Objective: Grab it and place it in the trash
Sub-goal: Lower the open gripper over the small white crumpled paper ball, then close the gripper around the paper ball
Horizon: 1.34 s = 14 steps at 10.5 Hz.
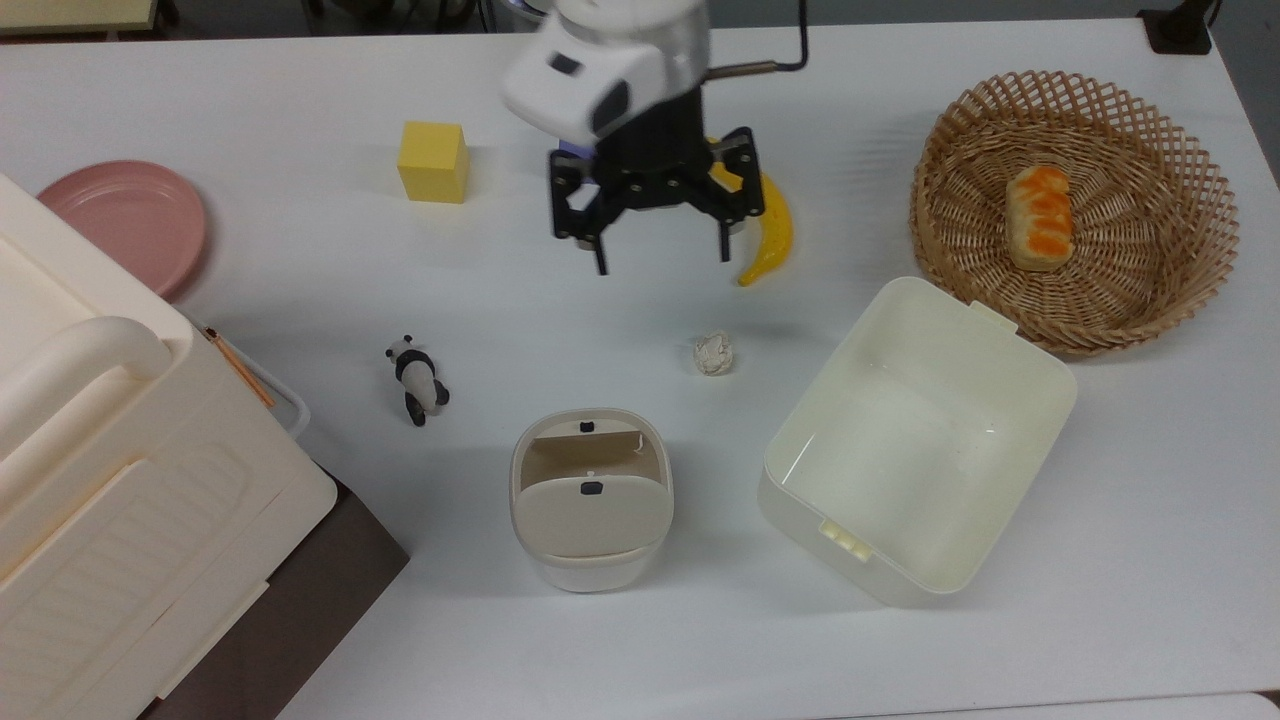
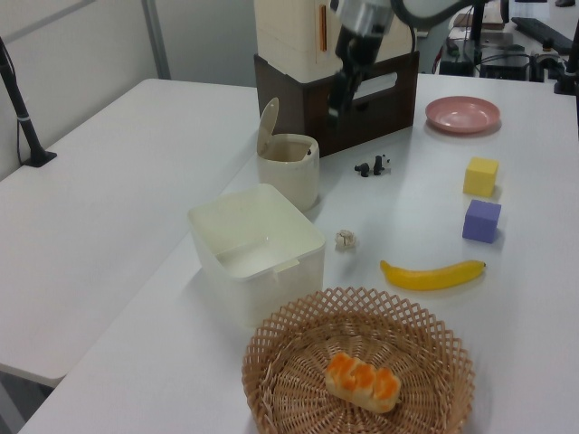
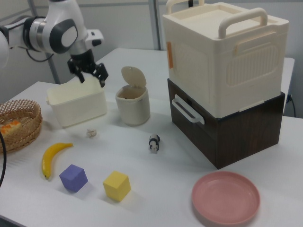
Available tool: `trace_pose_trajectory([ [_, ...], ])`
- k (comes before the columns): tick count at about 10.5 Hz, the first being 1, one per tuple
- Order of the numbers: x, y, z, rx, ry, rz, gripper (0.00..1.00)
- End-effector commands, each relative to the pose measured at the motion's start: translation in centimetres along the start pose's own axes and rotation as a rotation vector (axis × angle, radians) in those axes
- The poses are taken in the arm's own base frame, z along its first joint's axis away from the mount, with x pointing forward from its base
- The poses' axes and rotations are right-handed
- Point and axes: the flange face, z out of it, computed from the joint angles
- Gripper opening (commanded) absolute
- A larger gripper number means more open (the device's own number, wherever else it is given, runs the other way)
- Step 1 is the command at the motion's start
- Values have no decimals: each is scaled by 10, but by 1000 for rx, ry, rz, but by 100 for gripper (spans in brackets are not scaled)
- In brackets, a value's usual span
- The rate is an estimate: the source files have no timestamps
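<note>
two cubes [image 3: 116,185], one banana [image 1: 768,228], one basket [image 1: 1180,290], one plate [image 1: 125,220], one panda figurine [image 1: 417,380], one paper ball [image 1: 714,353].

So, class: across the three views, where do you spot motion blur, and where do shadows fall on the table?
Top view: the arm's white housing is smeared with motion blur, the gripper less so; the paper ball stays sharp, and a soft shadow lies beside the bin. Left view: the arm is blurred too. Right view: the gripper is blurred too, with faint shadows under the cubes.

Off-white paper ball [image 1: 714,353]; cream bin [image 1: 591,500], beige dotted lid; yellow banana [image 1: 768,240]; purple cube [image 2: 481,221]; pink plate [image 1: 128,217].
</note>
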Motion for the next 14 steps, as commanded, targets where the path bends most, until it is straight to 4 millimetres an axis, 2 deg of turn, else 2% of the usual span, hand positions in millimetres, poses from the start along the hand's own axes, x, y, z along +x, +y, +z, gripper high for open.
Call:
trace_pose_trajectory([
  [1,-26,-37,70,11,-139,-121,100],
  [4,-36,-53,143,-15,-243,-207,97],
  [5,-38,-54,155,-19,-261,-208,97],
  [7,-42,-52,182,-51,-291,-224,90],
  [9,-44,-52,197,-58,-304,-225,88],
  [11,-43,-59,208,-65,-297,-234,81],
  [13,-44,-58,230,-85,-285,-245,77],
  [14,-43,-58,231,-90,-276,-248,74],
])
